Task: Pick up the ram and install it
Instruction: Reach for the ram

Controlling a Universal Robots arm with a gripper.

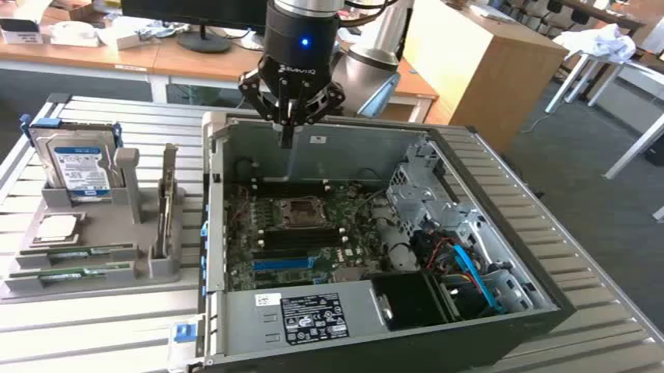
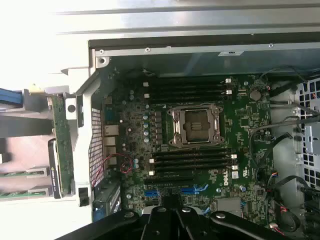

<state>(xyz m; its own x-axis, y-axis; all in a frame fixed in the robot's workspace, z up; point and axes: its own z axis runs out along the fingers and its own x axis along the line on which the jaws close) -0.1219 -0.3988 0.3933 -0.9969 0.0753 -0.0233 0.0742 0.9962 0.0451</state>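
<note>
**Claw closed over the open computer, ram in its tray**

The claw [image 1: 288, 140] hangs above the far wall of the open computer case [image 1: 518, 311], its fingers pressed together. No ram can be made out between them. In the wrist view the claw [image 2: 172, 210] looks down on the green motherboard [image 2: 135, 130], where the processor socket [image 2: 195, 126] sits open between rows of black memory slots [image 2: 192, 160].

On the bench [image 1: 104, 342], well apart from the claw on the exterior view's left, stands a grey holder tray [image 1: 155, 268]. A ram stick [image 1: 89, 251] lies flat in one of its front grooves. A second ram stick [image 1: 75, 272] lies just beside it in the next groove. Behind them the tray carries a square silver processor chip [image 1: 57, 227] and an upright hard drive [image 1: 78, 167] with a blue label.
</note>
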